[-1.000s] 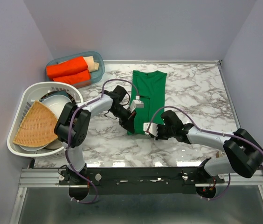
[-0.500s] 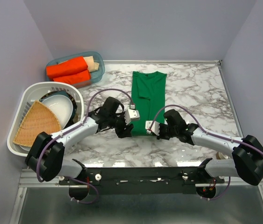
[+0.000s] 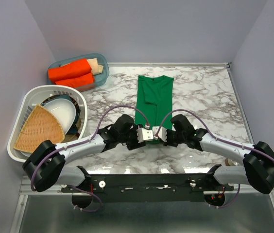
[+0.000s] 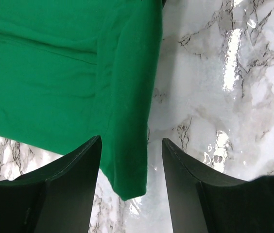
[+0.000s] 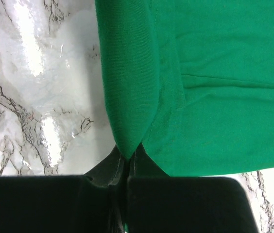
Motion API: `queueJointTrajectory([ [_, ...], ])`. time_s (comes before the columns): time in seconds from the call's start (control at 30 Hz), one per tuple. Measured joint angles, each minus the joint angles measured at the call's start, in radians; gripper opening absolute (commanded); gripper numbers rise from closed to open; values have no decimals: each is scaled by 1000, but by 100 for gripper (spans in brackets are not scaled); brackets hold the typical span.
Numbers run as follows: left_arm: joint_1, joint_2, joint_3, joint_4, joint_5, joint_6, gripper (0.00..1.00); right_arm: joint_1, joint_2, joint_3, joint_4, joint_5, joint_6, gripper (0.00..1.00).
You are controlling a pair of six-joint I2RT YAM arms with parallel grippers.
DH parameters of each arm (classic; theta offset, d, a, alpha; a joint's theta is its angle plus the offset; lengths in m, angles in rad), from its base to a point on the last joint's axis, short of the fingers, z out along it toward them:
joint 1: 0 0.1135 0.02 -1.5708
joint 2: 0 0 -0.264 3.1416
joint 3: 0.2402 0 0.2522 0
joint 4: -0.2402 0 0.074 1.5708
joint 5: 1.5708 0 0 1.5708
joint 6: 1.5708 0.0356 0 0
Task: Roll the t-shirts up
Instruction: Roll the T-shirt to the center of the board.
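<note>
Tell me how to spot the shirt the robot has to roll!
Find the marble table. In its middle lies a green t-shirt, folded into a long strip, neck at the far end. It is the only green cloth; the orange rolls sit in a blue tub, far left.

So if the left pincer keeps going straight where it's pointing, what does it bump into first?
The green shirt. The open left pincer has the shirt's near corner between its fingers, so it would meet that folded edge first. Its height above the cloth is unclear.
</note>
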Motion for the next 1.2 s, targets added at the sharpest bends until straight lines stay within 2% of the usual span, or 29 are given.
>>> queueJointTrajectory([
  [0.17,-23,38,14,-3,-41,35,57,-5,-12,0,-14,-4,6,6],
  [0.2,-23,46,17,-7,-45,41,54,-8,-14,0,-20,-5,10,6],
  [0.23,-23,51,18,-10,-46,45,44,-9,-15,0,-25,-4,11,6],
  [0.4,-18,87,72,-85,-35,64,23,-22,-20,0,-63,-5,19,6],
  [0.43,-16,95,88,-109,-24,68,16,-26,-24,0,-70,-5,19,7],
  [0.63,14,158,211,-282,84,79,4,-50,-53,3,-138,-44,2,7],
  [0.73,74,225,314,-386,183,80,0,-77,-40,52,-222,-105,-35,6],
  [0.93,161,317,433,-554,321,96,0,-170,23,183,-373,-235,-124,5],
  [1.07,202,401,527,-676,413,116,0,-233,125,284,-499,-317,-192,5],
  [1.2,253,541,660,-799,478,134,0,-285,298,409,-639,-388,-257,5],
])
